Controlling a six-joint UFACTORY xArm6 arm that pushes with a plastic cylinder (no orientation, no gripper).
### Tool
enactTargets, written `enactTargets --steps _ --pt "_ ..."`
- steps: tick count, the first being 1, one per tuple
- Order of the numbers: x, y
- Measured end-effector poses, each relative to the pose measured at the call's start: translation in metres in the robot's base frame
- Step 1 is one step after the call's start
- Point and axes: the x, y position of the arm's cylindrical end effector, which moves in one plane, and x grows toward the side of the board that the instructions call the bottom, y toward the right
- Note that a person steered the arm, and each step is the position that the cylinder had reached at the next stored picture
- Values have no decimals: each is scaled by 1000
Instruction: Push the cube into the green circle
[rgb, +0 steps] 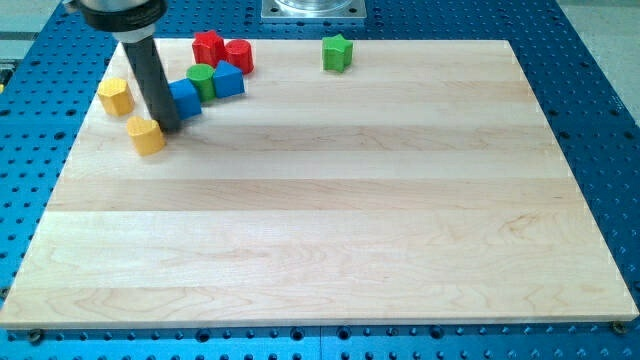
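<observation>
Nearest us, the yellow heart-shaped block (146, 135) sits just left of my tip (170, 128), a bare rod with no claw to open or close, planted against the blue cube (185, 98), seemingly to shove it into the neighbouring green circle block (201, 79), beside another blue block (229, 80).

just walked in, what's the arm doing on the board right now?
It's a pushing task: my tip is down at the board's top-left cluster, right against the blue cube, which sits beside the green cylinder; a second blue block flanks that on the right. A yellow block lies just left of my tip, another yellow block farther left. Two red blocks sit above; a green star stands apart.
</observation>
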Motion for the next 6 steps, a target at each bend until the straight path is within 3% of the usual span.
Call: enactTargets --steps 2,6 --pt "-16 38" --pt "-17 -40"
